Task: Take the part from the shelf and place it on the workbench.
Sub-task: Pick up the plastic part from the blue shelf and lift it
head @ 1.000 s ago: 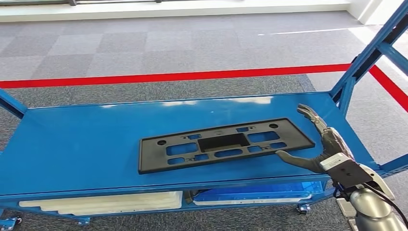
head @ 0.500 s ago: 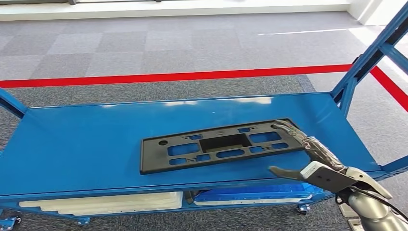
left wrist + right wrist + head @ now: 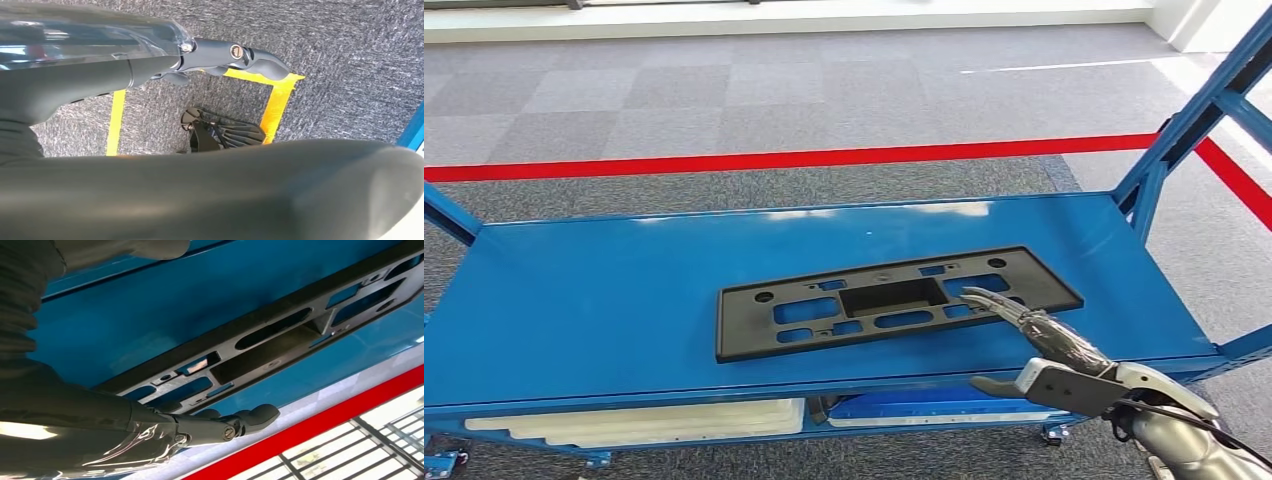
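Grey carpet tiles [image 3: 724, 100] cover the floor beyond the cart, crossed from left to right by a red line [image 3: 774, 160] that bends toward the near right. A white ledge [image 3: 824, 18] runs along the far edge. Under the blue top, white flat pieces [image 3: 634, 420] lie at the left and a blue tray [image 3: 954, 402] at the right. Yellow tape [image 3: 277, 107] marks the carpet.

The right robot hand [image 3: 1052, 345] covers part of the part's [image 3: 894, 298] near edge; contact cannot be told. The shelf's [image 3: 574, 300] frame runs off-picture.
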Action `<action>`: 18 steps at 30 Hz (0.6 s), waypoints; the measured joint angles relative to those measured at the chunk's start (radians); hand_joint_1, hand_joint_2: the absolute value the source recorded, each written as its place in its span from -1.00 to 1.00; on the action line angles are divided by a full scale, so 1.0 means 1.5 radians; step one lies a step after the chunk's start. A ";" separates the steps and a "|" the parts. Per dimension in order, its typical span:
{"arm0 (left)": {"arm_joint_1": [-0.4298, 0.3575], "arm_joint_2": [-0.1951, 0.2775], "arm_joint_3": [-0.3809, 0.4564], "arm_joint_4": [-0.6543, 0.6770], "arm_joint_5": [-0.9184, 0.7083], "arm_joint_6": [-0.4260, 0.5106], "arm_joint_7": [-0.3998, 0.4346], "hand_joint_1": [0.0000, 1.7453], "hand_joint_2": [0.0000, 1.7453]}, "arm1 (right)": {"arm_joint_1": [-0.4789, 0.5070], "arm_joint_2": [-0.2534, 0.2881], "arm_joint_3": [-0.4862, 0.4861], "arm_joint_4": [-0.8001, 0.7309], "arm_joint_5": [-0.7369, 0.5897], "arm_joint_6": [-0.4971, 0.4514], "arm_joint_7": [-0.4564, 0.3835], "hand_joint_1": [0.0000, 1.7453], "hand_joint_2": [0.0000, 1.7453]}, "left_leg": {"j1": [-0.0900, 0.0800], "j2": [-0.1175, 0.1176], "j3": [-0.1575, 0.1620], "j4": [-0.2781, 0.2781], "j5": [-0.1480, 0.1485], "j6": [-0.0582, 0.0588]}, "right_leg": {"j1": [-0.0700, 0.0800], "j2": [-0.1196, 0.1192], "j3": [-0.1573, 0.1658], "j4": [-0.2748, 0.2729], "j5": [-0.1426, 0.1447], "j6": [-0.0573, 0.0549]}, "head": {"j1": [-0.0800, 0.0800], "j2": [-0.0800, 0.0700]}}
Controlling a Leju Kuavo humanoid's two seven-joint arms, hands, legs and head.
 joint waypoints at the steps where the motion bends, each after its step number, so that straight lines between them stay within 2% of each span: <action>1: 0.000 0.000 0.000 0.000 0.000 0.000 0.000 -1.00 -1.00 | 0.000 -0.002 0.003 0.001 0.000 -0.001 0.000 -1.00 1.00 | 0.000 0.000 0.000 0.000 0.000 0.000 | 0.000 0.000 0.000 0.000 0.000 0.000 | 0.000 0.000; 6: 0.000 0.000 0.000 0.000 0.000 0.001 0.000 -1.00 -1.00 | -0.001 -0.007 0.014 0.007 0.010 -0.017 0.000 -1.00 1.00 | 0.000 0.000 0.000 0.000 0.000 0.000 | 0.000 0.000 0.000 0.000 0.000 0.000 | 0.000 0.000; 11: 0.000 -0.001 0.000 0.000 0.000 0.004 0.000 -1.00 -1.00 | -0.001 -0.005 0.028 0.007 0.075 -0.078 0.007 -1.00 1.00 | 0.000 0.000 0.000 0.000 0.000 0.000 | 0.000 0.000 0.000 0.000 0.000 0.000 | 0.000 0.000; 14: 0.000 -0.001 0.000 0.000 0.000 0.007 -0.001 -1.00 -1.00 | 0.000 0.007 0.035 0.007 0.165 -0.144 0.022 -1.00 1.00 | 0.000 0.000 0.000 0.000 0.000 0.000 | 0.000 0.000 0.000 0.000 0.000 0.000 | 0.000 0.000; 18: 0.000 -0.002 -0.001 0.000 -0.002 0.007 -0.005 -1.00 -1.00 | 0.002 0.045 0.042 0.005 0.312 -0.230 0.057 -1.00 1.00 | 0.000 0.000 0.001 0.000 0.000 0.000 | 0.000 0.000 0.000 0.000 0.000 0.000 | 0.000 0.000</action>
